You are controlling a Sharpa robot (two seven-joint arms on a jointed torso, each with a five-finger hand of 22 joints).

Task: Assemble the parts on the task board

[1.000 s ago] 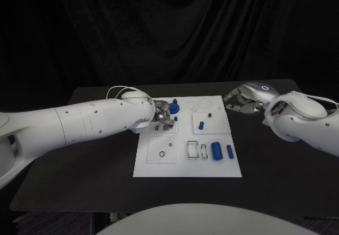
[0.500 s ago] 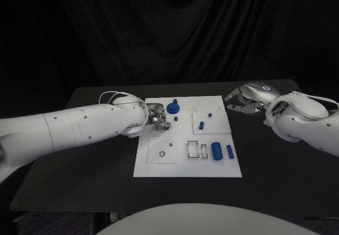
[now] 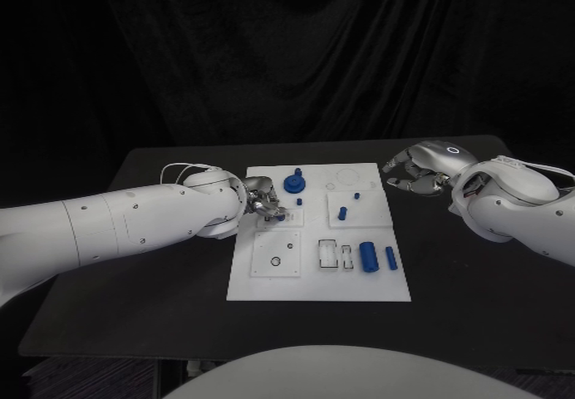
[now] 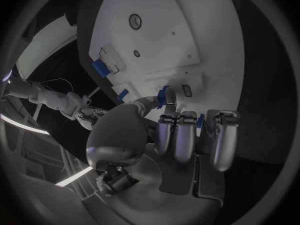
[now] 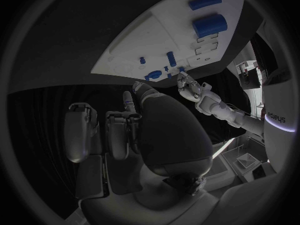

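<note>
The white task board (image 3: 317,278) lies mid-table. My left hand (image 3: 268,204) hovers over its upper-left plate with fingers curled. In the left wrist view a blue piece (image 4: 167,96) sits right at the thumb tip of that hand (image 4: 178,135); I cannot tell whether it is pinched or stands on the board. A blue knob (image 3: 293,183) stands just right of the hand. Small blue pegs (image 3: 341,213) stand on the upper-right plate. A thick blue cylinder (image 3: 368,256) and a thin one (image 3: 390,257) lie at the lower right. My right hand (image 3: 414,176) hangs off the board's far right corner, fingers curled, holding nothing.
Open slots (image 3: 326,253) and a plate with a round hole (image 3: 274,261) occupy the board's near half. Black table (image 3: 144,283) lies bare on both sides of the board. The left forearm (image 3: 132,224) spans the table's left side.
My left hand has drawn back to the left a little, away from the blue knob. The right hand has stayed where it was.
</note>
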